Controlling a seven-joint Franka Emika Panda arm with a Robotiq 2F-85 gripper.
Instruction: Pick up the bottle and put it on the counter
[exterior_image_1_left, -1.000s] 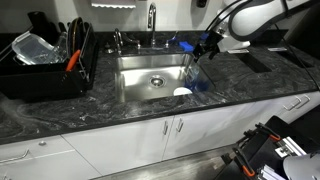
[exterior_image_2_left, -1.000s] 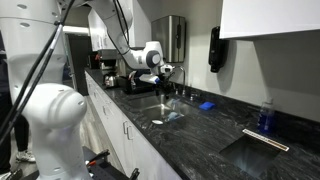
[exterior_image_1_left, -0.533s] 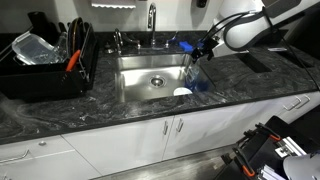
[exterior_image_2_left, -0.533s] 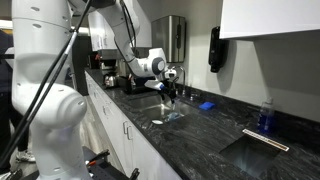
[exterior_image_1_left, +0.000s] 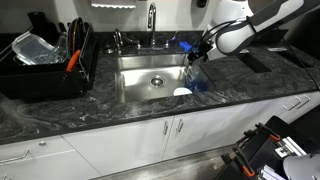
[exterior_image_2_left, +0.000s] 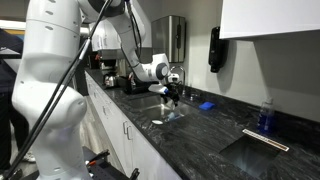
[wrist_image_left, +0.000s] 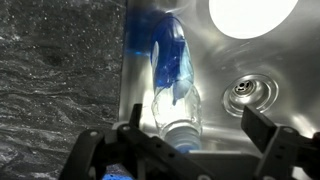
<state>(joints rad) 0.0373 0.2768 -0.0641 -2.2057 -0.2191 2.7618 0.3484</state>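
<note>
The bottle (wrist_image_left: 175, 85) is translucent blue plastic and lies in the sink against its right wall; in the wrist view I look down on its neck and cap. It also shows in an exterior view (exterior_image_1_left: 195, 72) at the sink's right side. My gripper (wrist_image_left: 200, 150) is open, its two fingers spread on either side above the bottle's top, not touching it. In both exterior views the gripper (exterior_image_1_left: 202, 48) (exterior_image_2_left: 171, 92) hangs over the sink's right edge. The black veined counter (exterior_image_1_left: 240, 85) runs on both sides of the sink.
A white round dish (exterior_image_1_left: 181, 92) lies in the sink (exterior_image_1_left: 150, 90) near the bottle, and the drain (wrist_image_left: 245, 90) is beside it. A faucet (exterior_image_1_left: 152, 20) stands behind. A black dish rack (exterior_image_1_left: 45, 65) fills the counter's left end. A small flat blue object (exterior_image_2_left: 206, 105) lies on the counter.
The arm has shifted a little toward the sink and the gripper has come slightly lower over the bottle. The bottle has not moved.
</note>
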